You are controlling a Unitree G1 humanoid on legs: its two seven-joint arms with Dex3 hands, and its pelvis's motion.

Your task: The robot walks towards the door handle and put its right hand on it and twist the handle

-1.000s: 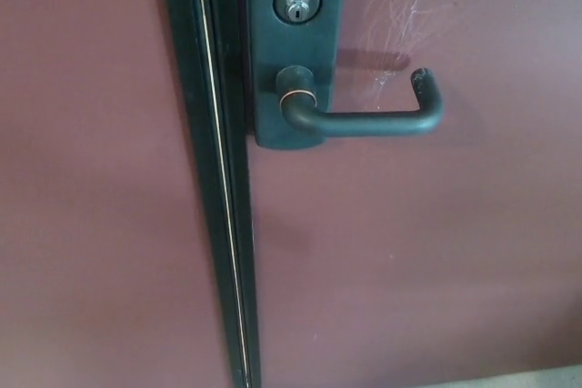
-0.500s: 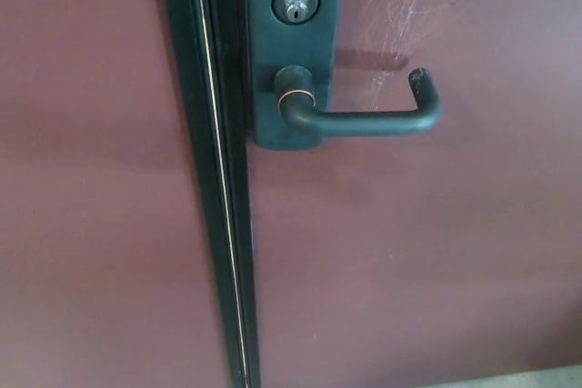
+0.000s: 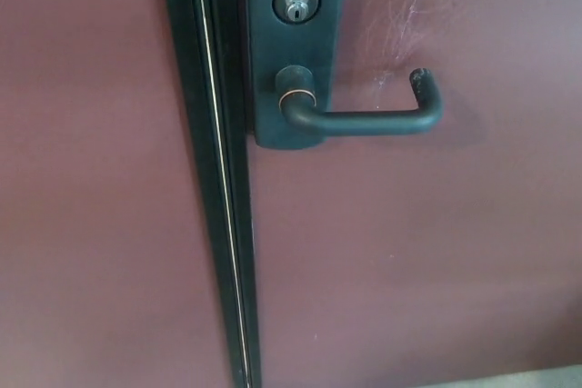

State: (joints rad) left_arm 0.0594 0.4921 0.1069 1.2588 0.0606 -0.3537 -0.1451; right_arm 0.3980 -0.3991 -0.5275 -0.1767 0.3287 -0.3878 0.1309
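Observation:
A dark lever door handle (image 3: 364,120) sticks out level to the right from a dark backplate (image 3: 296,52) on a maroon door (image 3: 418,252). Its far end curls back toward the door. A round keyhole cylinder (image 3: 296,4) sits on the plate above the handle's pivot. Neither of my hands shows in the head view.
A dark vertical seam with a thin bright strip (image 3: 218,179) runs down between this door and the maroon panel (image 3: 91,179) on the left. Pale scratches (image 3: 400,20) mark the door above the handle. A sliver of grey floor (image 3: 527,379) shows at the bottom right.
The whole picture wobbles by a few pixels, so the camera has shifted slightly. The handle stays level and nothing else has moved.

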